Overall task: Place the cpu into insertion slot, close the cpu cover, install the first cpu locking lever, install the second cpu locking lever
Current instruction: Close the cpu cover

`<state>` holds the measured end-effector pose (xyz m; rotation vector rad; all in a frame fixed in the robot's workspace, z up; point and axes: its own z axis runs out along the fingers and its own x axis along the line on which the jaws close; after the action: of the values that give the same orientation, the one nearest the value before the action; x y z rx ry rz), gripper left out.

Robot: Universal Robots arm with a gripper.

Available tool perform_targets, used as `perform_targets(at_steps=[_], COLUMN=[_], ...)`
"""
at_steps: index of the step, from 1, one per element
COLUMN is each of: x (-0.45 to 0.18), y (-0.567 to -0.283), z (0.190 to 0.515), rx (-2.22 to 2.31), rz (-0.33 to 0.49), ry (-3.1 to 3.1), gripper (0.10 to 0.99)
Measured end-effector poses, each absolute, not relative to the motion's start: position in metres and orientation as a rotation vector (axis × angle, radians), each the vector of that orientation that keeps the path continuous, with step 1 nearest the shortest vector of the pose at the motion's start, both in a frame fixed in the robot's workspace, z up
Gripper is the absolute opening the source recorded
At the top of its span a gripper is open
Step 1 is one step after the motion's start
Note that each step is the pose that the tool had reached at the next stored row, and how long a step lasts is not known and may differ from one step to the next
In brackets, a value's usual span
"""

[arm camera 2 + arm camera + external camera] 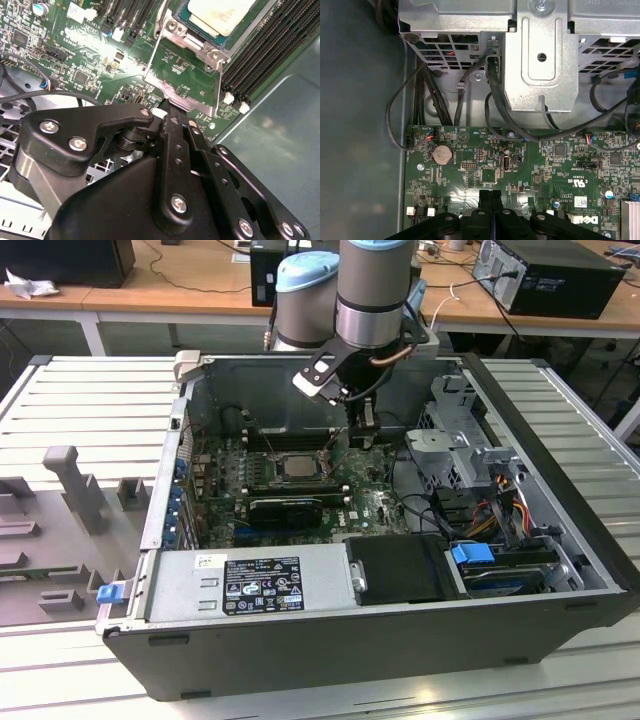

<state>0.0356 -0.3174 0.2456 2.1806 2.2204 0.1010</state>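
Open computer case [300, 660]: power supply [250, 585] along nearest wall, metal drive cage [540, 60], coin-cell battery [442, 155] on green motherboard [545, 172].

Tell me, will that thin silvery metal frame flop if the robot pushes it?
Probably not: the thin silvery metal frame looks like stiff plate. It likely swings, not slides, since one edge seems hinged beside the pale square chip. Its shiny face may be slippery.

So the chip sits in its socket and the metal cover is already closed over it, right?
Not quite. The cpu does sit in the insertion slot, but the cpu cover is open, swung away from it, with the gripper shut on its free edge. The second wrist view shows this.
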Motion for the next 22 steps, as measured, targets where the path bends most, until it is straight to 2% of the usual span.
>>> perform_targets(at_steps=[22], x=[0.018], y=[-0.317], z=[0.245], rx=[2.180], rz=[0.101], ry=[2.220], gripper=[0.106])
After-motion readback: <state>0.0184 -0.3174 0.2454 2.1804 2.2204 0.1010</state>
